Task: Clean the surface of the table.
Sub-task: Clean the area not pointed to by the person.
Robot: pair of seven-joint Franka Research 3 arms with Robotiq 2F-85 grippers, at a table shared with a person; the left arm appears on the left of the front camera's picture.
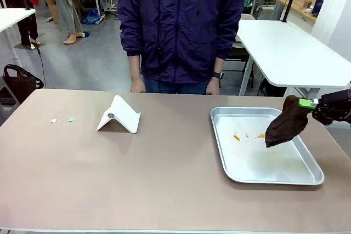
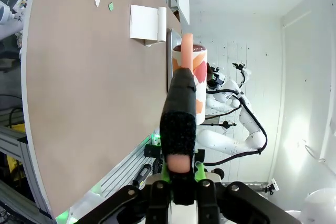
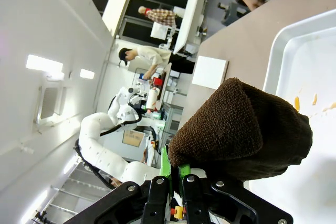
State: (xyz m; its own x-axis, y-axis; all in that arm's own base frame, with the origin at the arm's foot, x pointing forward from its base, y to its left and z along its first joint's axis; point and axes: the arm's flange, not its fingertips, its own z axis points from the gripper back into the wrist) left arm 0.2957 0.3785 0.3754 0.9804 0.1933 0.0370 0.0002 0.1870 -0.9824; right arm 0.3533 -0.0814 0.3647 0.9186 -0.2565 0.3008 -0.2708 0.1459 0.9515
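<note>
the brown bench [image 1: 164,179] spans the whole near view, with a person [image 1: 181,26] standing at its far edge. the right hand [image 1: 307,103] comes in from the right, clamped on a brown cloth [image 1: 285,121] that hangs over the right side of a metal tray [image 1: 263,163]. the tray sits on the right part of the bench and has a few orange crumbs [image 1: 237,136] in it, left of the cloth. a white folded stand [image 1: 119,114] sits left of the middle. two small scraps [image 1: 71,119], one white and one green, lie near the far left edge. in its wrist view, the left hand [image 2: 178,169] is clamped on a long tool [image 2: 178,114] with a black grip and a pinkish tip, near the bench edge.
</note>
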